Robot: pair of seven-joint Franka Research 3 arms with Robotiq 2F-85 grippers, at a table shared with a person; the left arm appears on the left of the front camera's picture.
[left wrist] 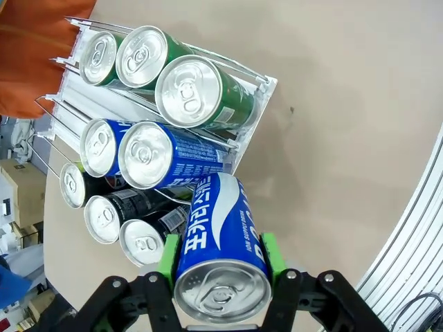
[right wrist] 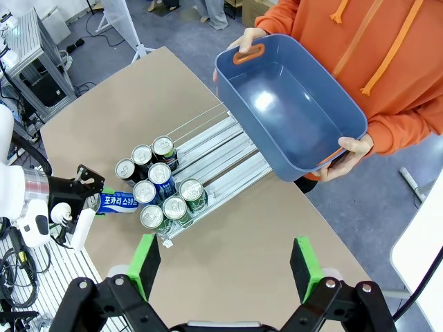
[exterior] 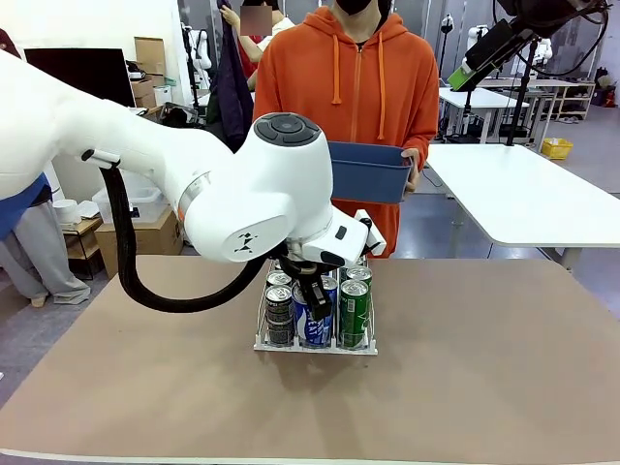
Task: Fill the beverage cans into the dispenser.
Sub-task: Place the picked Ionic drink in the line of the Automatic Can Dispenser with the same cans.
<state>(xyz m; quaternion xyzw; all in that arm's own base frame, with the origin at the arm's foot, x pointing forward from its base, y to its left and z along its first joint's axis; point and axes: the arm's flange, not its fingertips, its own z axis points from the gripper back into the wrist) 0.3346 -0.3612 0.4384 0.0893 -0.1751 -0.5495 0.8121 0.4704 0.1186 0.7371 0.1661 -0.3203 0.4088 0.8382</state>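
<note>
White Korean lettering 포카리스웨트 on the blue can [left wrist: 220, 256] clamped between the left gripper [left wrist: 220, 266] pads, other cans' print illegible

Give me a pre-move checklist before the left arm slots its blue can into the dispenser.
1. Left tool shut on the blue can: ok.
2. Can lined up with the middle lane, behind the two blue cans: cannot tell.
3. Room left in that lane of the dispenser: ok, its far end is bare.
4. Right tool open and high above the table: ok.
5. Person's hands off the dispenser, holding the blue bin: ok.
</note>
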